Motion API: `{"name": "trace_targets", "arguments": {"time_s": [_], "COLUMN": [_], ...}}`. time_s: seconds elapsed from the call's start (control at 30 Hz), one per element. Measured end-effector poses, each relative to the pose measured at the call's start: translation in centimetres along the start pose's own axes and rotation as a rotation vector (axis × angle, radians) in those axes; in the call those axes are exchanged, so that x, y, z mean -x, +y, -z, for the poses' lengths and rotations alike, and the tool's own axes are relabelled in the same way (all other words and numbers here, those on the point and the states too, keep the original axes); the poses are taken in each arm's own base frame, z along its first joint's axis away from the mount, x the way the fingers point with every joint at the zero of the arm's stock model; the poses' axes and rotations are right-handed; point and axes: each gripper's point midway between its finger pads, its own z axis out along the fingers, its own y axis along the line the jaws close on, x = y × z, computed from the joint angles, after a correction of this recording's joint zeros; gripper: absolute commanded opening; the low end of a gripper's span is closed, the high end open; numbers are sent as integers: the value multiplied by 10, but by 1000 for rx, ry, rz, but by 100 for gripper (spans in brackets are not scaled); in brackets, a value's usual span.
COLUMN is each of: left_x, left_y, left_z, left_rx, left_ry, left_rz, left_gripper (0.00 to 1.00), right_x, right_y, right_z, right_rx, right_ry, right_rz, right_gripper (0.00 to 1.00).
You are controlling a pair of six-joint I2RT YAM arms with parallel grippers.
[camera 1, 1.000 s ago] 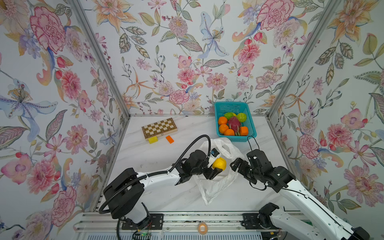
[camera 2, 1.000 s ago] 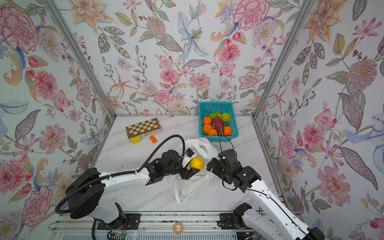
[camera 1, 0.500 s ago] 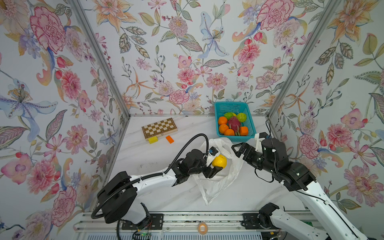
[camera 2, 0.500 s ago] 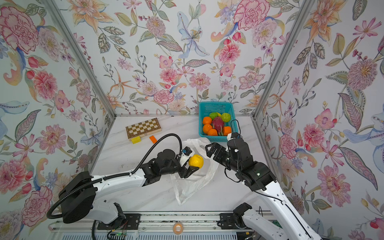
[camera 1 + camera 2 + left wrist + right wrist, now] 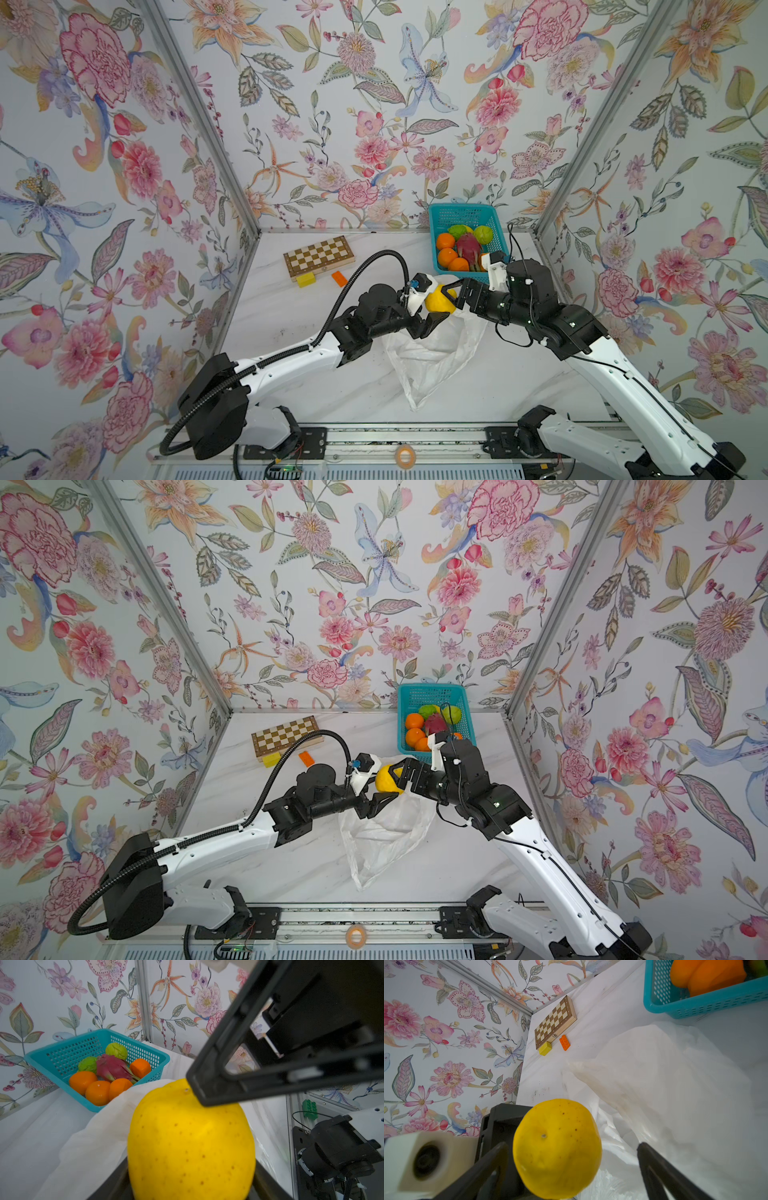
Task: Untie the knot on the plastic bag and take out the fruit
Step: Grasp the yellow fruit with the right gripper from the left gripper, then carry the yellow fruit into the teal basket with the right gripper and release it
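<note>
One yellow fruit held mid-frame, just above the limp, opened plastic bag.
Clamped across its middle by the left gripper, with the right gripper closing in from the right, fingers spread wide around the stem end and not yet pinching. Looks firm, smooth and fairly light, so probably slippery at the poles; best gripped across the widest girth. No knot visible. Oranges, dragon fruit and green fruits in the teal basket, upper right of centre.
</note>
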Motion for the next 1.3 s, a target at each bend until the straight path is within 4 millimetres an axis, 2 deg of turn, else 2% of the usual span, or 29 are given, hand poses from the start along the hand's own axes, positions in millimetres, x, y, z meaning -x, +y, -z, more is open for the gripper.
{"name": "trace_targets", "arguments": {"time_s": [0.23,0.43,0.5,0.57,0.63,0.77,0.87,1.03,1.17,1.3], "left_x": [15,18,18,18,20,26,31,35,38,48], "left_y": [-4,-3,-2,-2,-2,1,4,8,12,20], "left_z": [1,1,1,1,2,7,15,31,43,50], "left_rx": [-24,-22,-19,-18,-14,9,35,80,114,152], "left_ry": [-27,-23,-21,-22,-24,-32,-34,-19,0,14], "left_rz": [-6,-8,-8,-10,-19,-25,-25,-31,-31,-11], "left_gripper": [60,63,72,86,96,99,99,99,99,99], "right_x": [3,4,5,6,7,16,33,76,108,137], "right_y": [21,25,25,25,27,30,35,31,21,10], "right_z": [-3,-5,-5,-5,-5,-2,5,14,8,-6], "right_rx": [80,96,97,96,96,93,95,79,54,28], "right_ry": [5,6,6,4,0,-33,-91,-214,-266,-282], "right_rz": [45,51,52,52,53,57,58,36,11,1], "right_gripper": [75,56,54,54,54,55,57,57,57,57]}}
